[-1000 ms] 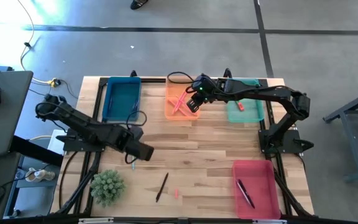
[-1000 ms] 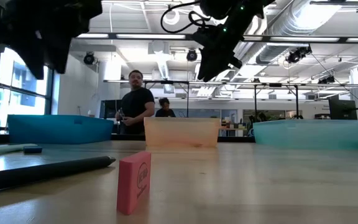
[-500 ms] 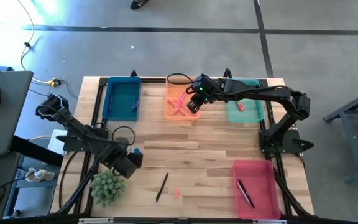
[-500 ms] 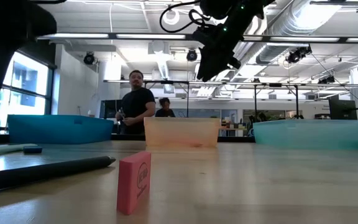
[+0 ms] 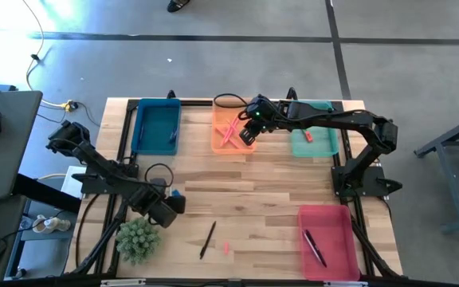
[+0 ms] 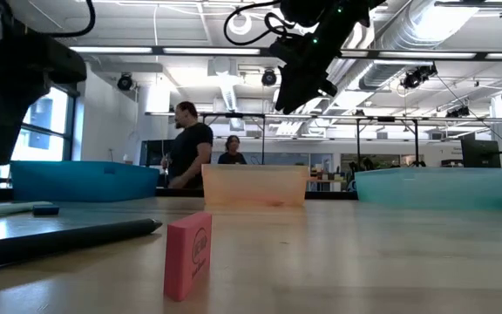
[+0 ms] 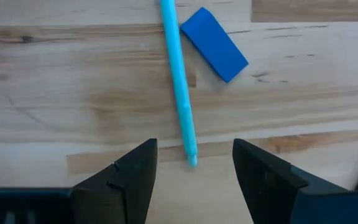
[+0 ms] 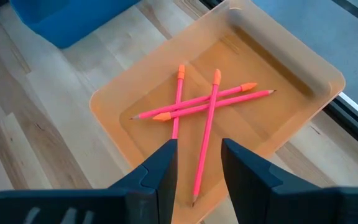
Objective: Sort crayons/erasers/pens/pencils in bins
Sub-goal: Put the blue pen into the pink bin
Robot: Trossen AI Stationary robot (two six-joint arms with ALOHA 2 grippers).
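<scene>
The bins sit at the edges of the wooden surface [image 5: 269, 179]: we see the dark blue bin [image 5: 157, 126], the orange bin [image 5: 231, 127] and the teal bin [image 5: 315, 135] along the far edge, and the red-pink bin [image 5: 328, 241] at the near right corner. In the orange bin lie four salmon-pink pencils [image 8: 205, 109], crossed over one another. A dark pen [image 5: 315, 248] lies in the red-pink bin, and a small red-orange piece [image 5: 309, 136] lies in the teal bin.

Our left tool [image 7: 193, 177] hovers low over the surface's left side, its fingers [image 7: 135, 174] spread apart and holding nothing; the tip of a light-blue pen [image 7: 179, 84] lies between them, and a blue eraser [image 7: 214, 44] lies just beside that pen. Our right tool [image 8: 197, 177] hangs above the orange bin, fingers parted and empty.

Near the front edge we see a black pen [image 5: 207, 239] and a small pink eraser [image 6: 188, 255] standing on its edge, near each other but apart. A green spiky plant [image 5: 138, 238] sits at the near left corner. Beyond the surface, two people [image 6: 186, 155] stand in the room.
</scene>
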